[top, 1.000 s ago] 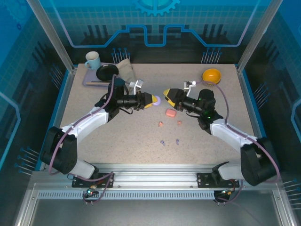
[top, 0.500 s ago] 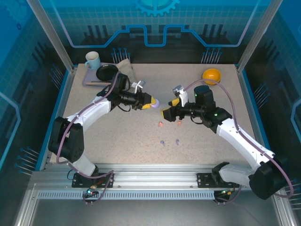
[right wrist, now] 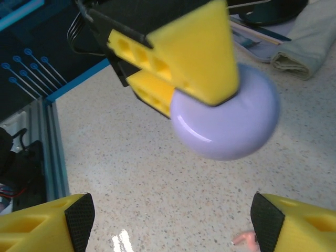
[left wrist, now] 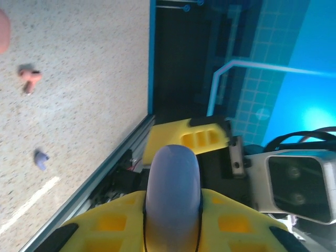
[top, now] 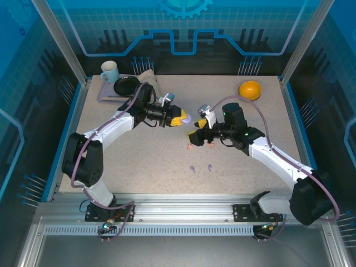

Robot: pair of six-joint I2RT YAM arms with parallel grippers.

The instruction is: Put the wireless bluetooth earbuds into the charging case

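Your left claw point(top: 179, 117) pinches the light, probably slippery purple case point(right wrist: 231, 123), your right claw point(top: 196, 137) is spread; squeeze its broad faces.

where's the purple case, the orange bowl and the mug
purple case point(right wrist: 231, 123): right wrist view, on its rounded shell
orange bowl point(top: 250, 89): top external view, middle of the bowl
mug point(top: 109, 71): top external view, on its side wall

Pale-purple rounded case point(top: 186, 118), lifted, on edge; 2 pink buds point(top: 189, 147) lying loose nearside of it, 2 purple buds point(top: 192, 167) farther.
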